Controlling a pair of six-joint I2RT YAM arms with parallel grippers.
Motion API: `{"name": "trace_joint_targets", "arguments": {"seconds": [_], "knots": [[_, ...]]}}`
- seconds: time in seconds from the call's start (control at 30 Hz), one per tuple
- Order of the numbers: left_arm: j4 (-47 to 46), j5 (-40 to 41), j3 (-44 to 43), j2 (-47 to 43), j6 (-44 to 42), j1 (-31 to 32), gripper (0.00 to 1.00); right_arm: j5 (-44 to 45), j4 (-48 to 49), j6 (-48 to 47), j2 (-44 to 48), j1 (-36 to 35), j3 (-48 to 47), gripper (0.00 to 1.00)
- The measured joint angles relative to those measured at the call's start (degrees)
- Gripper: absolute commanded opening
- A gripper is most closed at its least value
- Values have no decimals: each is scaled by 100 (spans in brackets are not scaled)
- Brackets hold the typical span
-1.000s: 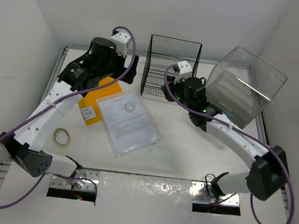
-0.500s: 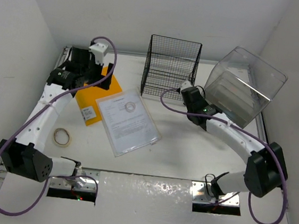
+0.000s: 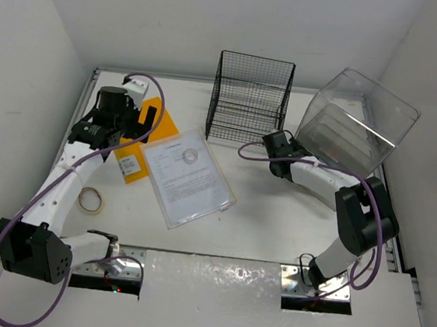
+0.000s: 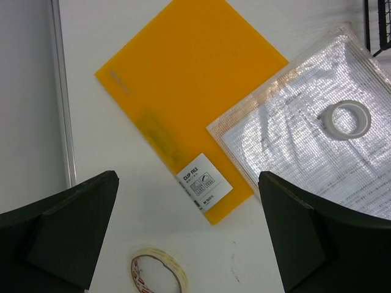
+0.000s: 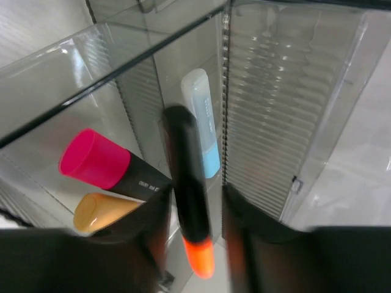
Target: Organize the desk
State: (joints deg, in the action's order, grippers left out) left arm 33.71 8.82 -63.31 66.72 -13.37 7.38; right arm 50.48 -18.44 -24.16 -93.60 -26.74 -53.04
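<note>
Between the fingers of the right gripper (image 5: 194, 227) a black marker (image 5: 185, 183) with an orange end is seen, the jaws being opened wider than its barrel. Just ahead of these jaws the clear drawer box (image 5: 281, 116) is seen, tilted on its side; behind its wall, to the left of the jaws, a pink-capped marker (image 5: 98, 160) and an orange-capped marker (image 5: 93, 212) are lain together, and straight beyond the jaws a pale blue item (image 5: 201, 116) is stood on end. Whether the marker between the fingers is already inside the box cannot be told. The left gripper (image 4: 186, 177) is held wide open with nothing in it, well above the desk (image 3: 275, 224), which is spread white beneath both pairs of jaws. Directly under the open jaws a yellow clip file (image 4: 177, 85) is laid flat; its right corner is overlapped by a clear document sleeve (image 4: 305, 165), on which a small tape ring (image 4: 346, 119) is rested. Nearer than the file, below the gap of the jaws, a tape roll (image 4: 157, 270) is seen on the bare top. A wire-mesh rack (image 3: 249, 96) is stood just to the left of the right jaws
</note>
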Motion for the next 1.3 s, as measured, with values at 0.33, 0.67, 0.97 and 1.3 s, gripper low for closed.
{"name": "trace_joint_targets", "arguments": {"seconds": [0.33, 0.67, 0.97, 1.3], "knots": [[-229, 164, 140, 7, -35, 0, 100, 205, -46, 4, -13, 4, -2, 60], [-234, 164, 140, 7, -31, -2, 100, -675, -872, 1008, 1331, 4, -332, 56], [-271, 160, 151, 7, -11, -2, 100, -2828, -256, 2911, 3095, 4, 981, 0], [-396, 271, 269, 168, -11, -2, 100, -3206, 483, 4494, 3639, 4, 2400, 0]]}}
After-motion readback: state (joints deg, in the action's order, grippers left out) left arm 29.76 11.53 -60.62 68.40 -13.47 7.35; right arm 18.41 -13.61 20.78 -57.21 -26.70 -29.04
